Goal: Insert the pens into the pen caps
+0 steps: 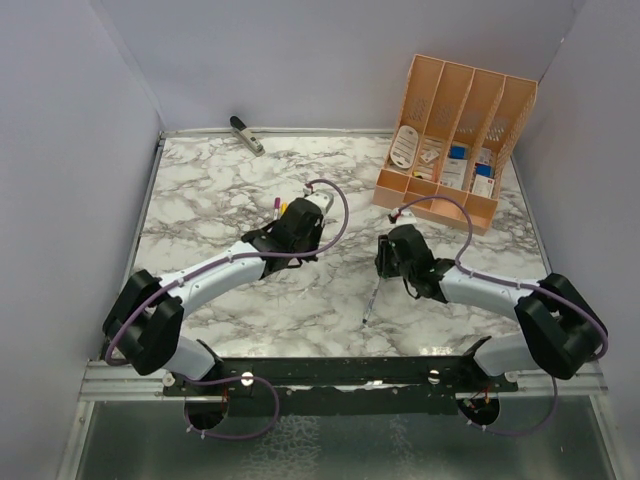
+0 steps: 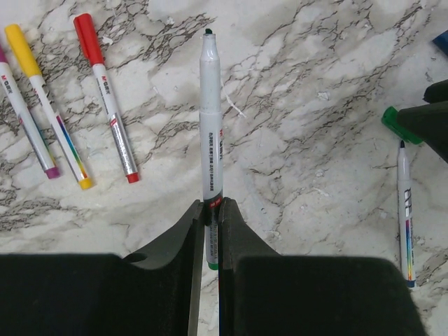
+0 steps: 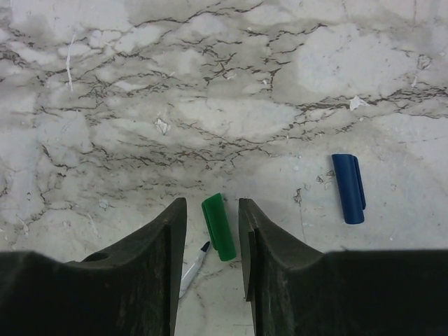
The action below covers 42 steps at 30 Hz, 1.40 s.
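Green-ended silver marker pen (image 2: 211, 140) clamped in left pincer (image 2: 211, 204) — right pincer (image 3: 212, 204) spread, straddling green plastic cap (image 3: 218, 227).

blue pen's tip right beside the green cap (image 3: 219, 227), blue cap (image 3: 348, 187) nearby.

From my station the table (image 3: 280, 84) reads as white-and-grey marbled stone, or a laminate copy of it, smooth with a soft sheen. The fingers of the left gripper (image 2: 211, 204) and the right gripper (image 3: 212, 203) are matt black, faintly grainy plastic. The green pen (image 2: 211, 126) has a satiny silver-grey barrel with printed lettering. The red pen (image 2: 106, 98) and yellow pen (image 2: 46, 105) wear glossy plastic caps. The green cap (image 3: 219, 229) and blue cap (image 3: 348, 187) are smooth, shiny plastic. The organiser (image 1: 422, 90) looks like matt peach plastic, perforated. The tool (image 1: 246, 134) at the far edge is too small for me to judge, possibly metal.
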Each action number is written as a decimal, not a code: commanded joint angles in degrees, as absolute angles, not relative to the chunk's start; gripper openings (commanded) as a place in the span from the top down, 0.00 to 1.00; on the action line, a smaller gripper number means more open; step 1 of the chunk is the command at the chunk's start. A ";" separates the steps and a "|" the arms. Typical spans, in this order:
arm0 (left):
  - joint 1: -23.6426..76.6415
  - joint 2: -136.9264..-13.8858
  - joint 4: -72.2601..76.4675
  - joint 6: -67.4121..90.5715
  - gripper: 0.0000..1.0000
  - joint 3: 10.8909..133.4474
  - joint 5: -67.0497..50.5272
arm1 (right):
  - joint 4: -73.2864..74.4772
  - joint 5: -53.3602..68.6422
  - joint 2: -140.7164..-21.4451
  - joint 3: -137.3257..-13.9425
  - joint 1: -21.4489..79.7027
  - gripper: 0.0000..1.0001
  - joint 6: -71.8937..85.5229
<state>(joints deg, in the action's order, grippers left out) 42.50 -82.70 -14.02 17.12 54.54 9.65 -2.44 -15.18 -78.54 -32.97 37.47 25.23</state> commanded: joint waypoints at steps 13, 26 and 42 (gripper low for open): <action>42.01 -78.12 -7.56 15.80 1.00 51.58 4.84 | 6.51 -11.87 -86.12 -38.35 37.30 0.68 26.91; 39.28 -76.17 -6.42 16.52 1.00 50.98 3.97 | 16.91 -11.27 -92.49 -43.07 37.36 0.91 29.74; 37.18 -76.56 2.09 15.76 1.00 48.03 -3.56 | 3.37 -18.01 -93.22 -53.13 37.35 0.99 24.71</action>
<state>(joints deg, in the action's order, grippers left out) 37.50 -77.67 -2.68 16.12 49.34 0.14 10.35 -14.44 -92.75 -48.14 37.39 27.29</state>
